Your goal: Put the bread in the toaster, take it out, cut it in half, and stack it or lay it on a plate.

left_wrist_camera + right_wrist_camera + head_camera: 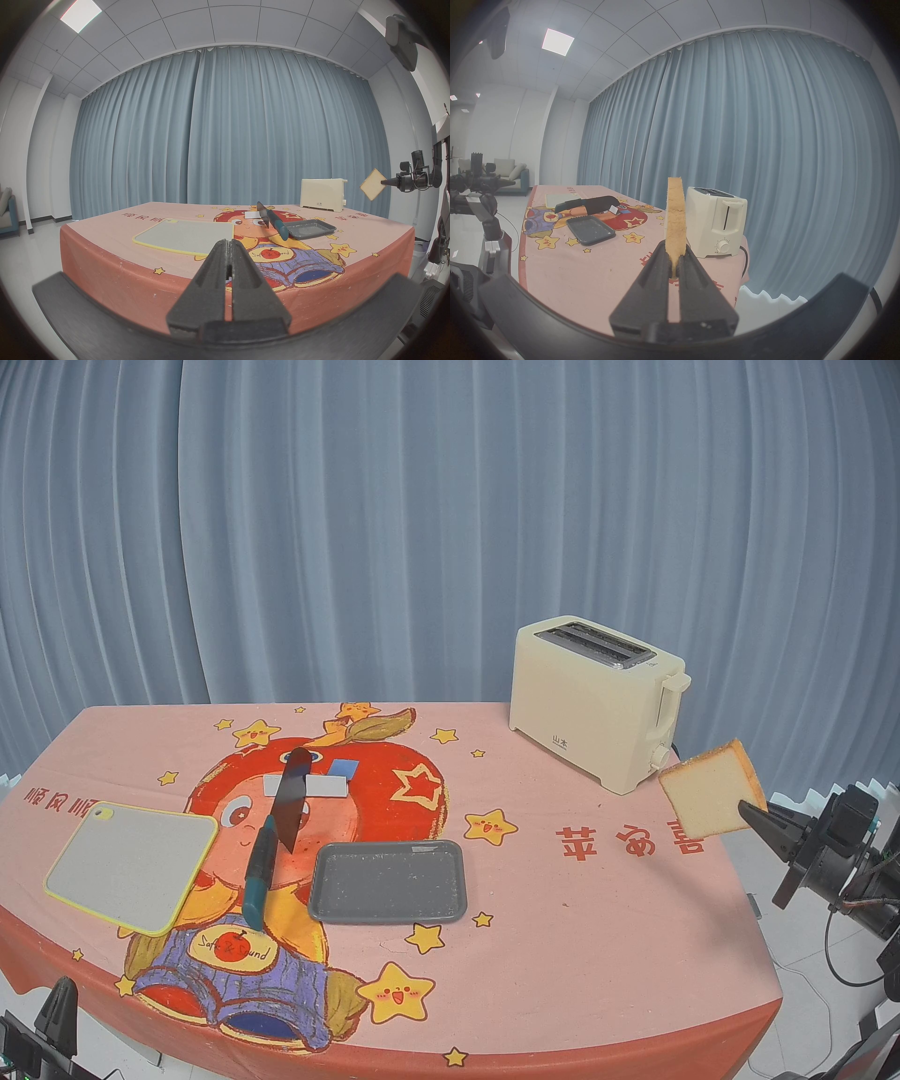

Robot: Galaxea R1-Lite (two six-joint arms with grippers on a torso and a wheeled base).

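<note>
My right gripper (755, 817) is shut on a slice of bread (712, 791), holding it in the air off the table's right edge, just right of and below the cream toaster (592, 699). In the right wrist view the bread (675, 220) stands edge-on between the closed fingers (656, 268), with the toaster (713, 220) just beyond it. The left wrist view shows the bread (373, 184) far off beside the toaster (322, 194). My left gripper (229, 255) is shut and empty, low off the table's front left corner.
A grey tray (389, 882) lies mid-table. A knife (277, 831) with a teal handle and dark blade rests left of it, propped on a small white block (323, 787). A pale cutting board (128, 865) with a yellow rim lies at the left.
</note>
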